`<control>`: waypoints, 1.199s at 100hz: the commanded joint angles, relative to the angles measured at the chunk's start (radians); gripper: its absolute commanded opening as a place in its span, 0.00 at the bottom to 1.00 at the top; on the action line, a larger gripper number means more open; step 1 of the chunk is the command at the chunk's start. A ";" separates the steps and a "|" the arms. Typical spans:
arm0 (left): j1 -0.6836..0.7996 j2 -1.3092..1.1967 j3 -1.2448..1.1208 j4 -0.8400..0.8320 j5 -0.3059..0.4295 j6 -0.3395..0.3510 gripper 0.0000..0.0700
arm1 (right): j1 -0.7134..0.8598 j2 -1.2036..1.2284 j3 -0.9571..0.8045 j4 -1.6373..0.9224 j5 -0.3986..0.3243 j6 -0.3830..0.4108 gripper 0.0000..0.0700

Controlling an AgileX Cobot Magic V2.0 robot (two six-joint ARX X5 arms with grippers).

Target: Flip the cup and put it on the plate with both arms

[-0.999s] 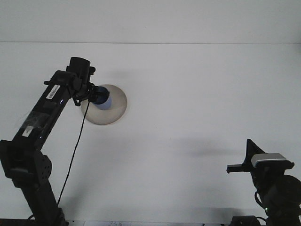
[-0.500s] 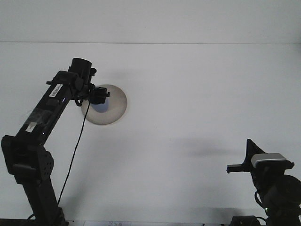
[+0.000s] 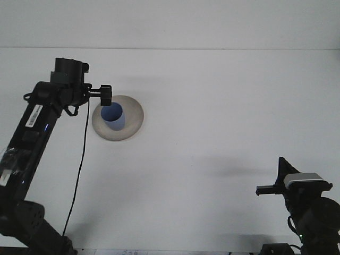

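Observation:
A blue cup [image 3: 112,116] stands upright, mouth up, on the left part of the beige plate [image 3: 133,118] at the table's back left. My left gripper [image 3: 105,96] hovers just above and behind the cup's rim. It is open, holds nothing, and is apart from the cup. My right gripper [image 3: 272,180] is held well above the table at the front right, far from the plate, closed and empty.
The left arm [image 3: 32,133] rises from the front left corner, with a black cable [image 3: 81,170] hanging from its wrist down over the table. The white table [image 3: 212,117] stretches between the plate and the right arm.
My left gripper has let go of the cup and pulled up and to the left. The cup now stands free on the plate. The right arm has not moved.

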 commanded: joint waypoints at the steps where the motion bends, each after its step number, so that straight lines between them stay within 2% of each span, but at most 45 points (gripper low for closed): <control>1: -0.003 -0.023 0.021 -0.013 0.004 -0.024 0.92 | 0.001 0.004 0.008 0.013 0.000 0.006 0.00; 21: -0.049 -0.240 -0.138 0.052 0.003 -0.043 0.90 | 0.001 0.004 0.008 0.010 0.000 0.006 0.00; 34: -0.087 -0.434 -0.352 0.154 -0.002 -0.072 0.89 | 0.001 0.004 0.008 0.010 0.001 0.006 0.00; 51: -0.129 -0.713 -0.654 0.325 -0.050 -0.117 0.89 | 0.001 0.004 0.008 0.007 0.000 0.006 0.00; 68: -0.135 -0.977 -0.929 0.475 -0.065 -0.116 0.89 | 0.001 0.004 0.008 0.007 0.000 0.006 0.00; 78: -0.135 -1.098 -1.047 0.494 -0.065 -0.113 0.88 | 0.001 0.004 0.008 0.007 0.000 0.006 0.00; 81: -0.135 -1.126 -1.073 0.495 -0.065 -0.113 0.83 | 0.001 0.004 0.008 0.007 0.001 0.006 0.00; 86: -0.135 -1.168 -1.109 0.494 -0.065 -0.112 0.61 | 0.001 0.004 0.008 0.007 0.000 0.006 0.00; 89: -0.135 -1.190 -1.125 0.494 -0.065 -0.111 0.44 | 0.001 0.003 0.008 0.007 0.000 0.006 0.00; 95: -0.135 -1.226 -1.146 0.494 -0.065 -0.103 0.03 | 0.001 0.003 0.009 0.008 0.000 0.006 0.00; 96: -0.135 -1.231 -1.149 0.494 -0.065 -0.101 0.00 | 0.001 0.003 0.009 0.008 0.000 0.006 0.00; 99: -0.135 -1.244 -1.152 0.494 -0.065 -0.100 0.03 | 0.001 0.003 0.009 0.010 0.000 0.006 0.00; 120: -0.135 -1.276 -1.152 0.494 -0.065 -0.093 0.02 | 0.001 0.003 0.009 0.016 0.000 0.006 0.00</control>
